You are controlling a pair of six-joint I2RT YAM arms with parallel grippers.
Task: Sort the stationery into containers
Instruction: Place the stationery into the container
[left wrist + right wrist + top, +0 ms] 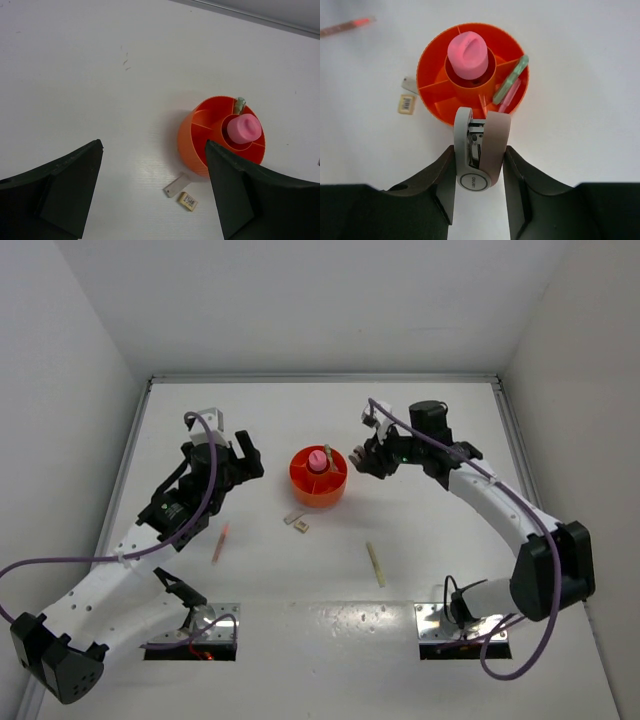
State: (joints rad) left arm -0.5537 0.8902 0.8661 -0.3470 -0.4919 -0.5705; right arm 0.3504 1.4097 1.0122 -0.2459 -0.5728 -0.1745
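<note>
While right end effector (479, 150) grips 1 stapler (492, 142), left end effector (154, 145) wide — 2 blocks (188, 201) loose.

bright orange organiser (319, 483), plain white worktop (300, 420). the cylinder (318, 458) is bubblegum pink. there's the mint green stick (510, 79), and a see-through pink stick (510, 95). the mini stapler (492, 135) reads pale grey and dusty pink here. pen (220, 542) pink-orange, long stick (375, 564) pale yellow. one tiny block (406, 104) beige with a black barcode print, the other block (410, 85) off-white. left gripper (152, 150) black, right gripper (480, 155) black, cables (60, 562) purple.
</note>
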